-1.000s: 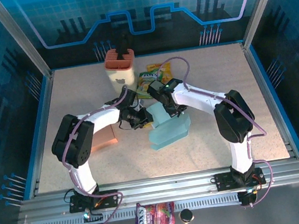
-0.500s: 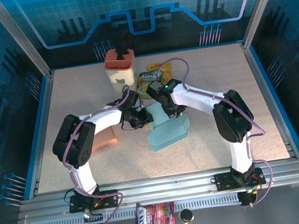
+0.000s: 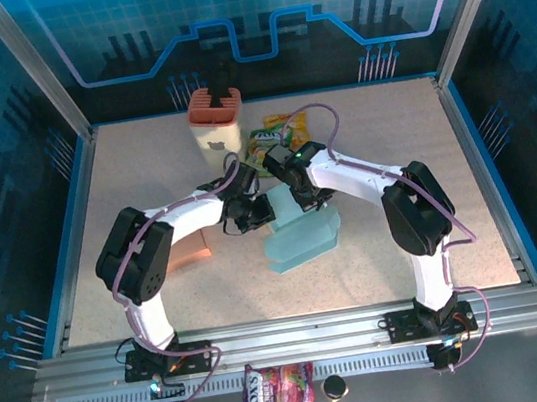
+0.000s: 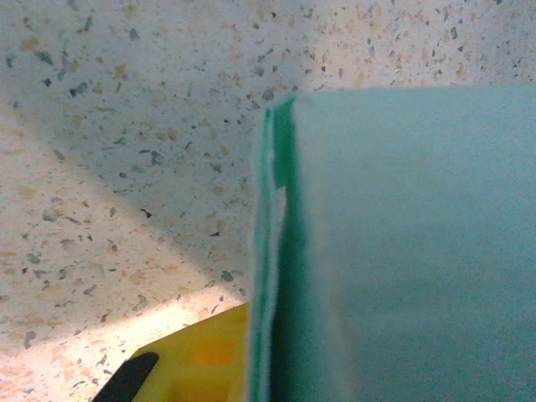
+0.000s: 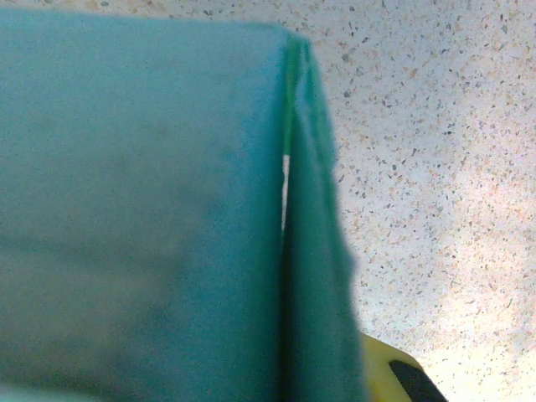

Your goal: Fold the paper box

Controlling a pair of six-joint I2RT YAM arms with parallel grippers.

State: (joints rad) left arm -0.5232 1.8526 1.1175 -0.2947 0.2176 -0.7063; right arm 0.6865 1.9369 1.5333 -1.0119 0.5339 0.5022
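left tool (image 3: 250,208) sits at the far left corner of the paper box (image 3: 304,232), and right tool (image 3: 299,194) is just beside it on the box's far edge, so the two nearly meet over that end. cannot tell for either tool whether the jaws are wide, narrow or clamped on card: the top view is too small, and both wrist views are pressed up against teal card with no fingers readable. left wrist has the paper box (image 4: 402,251) edge-on, a thin doubled flap running up the frame with speckled bench behind it. right wrist has the same kind of seam on the paper box (image 5: 142,209). a yellow bit at the bottom of each wrist view, unclear what. change over the last second: left tool has crept in toward the box, its forearm swinging right, and the near left corner of the box has slid slightly left and away from the arms. right tool has barely shifted. reads as both tools working the far flap, so the fold is under way, not finished. box lies mid bench (image 3: 370,135). orange container (image 3: 216,118) and snack packet (image 3: 274,137) sit behind the tools, pink block (image 3: 186,247) to the left by the left arm.
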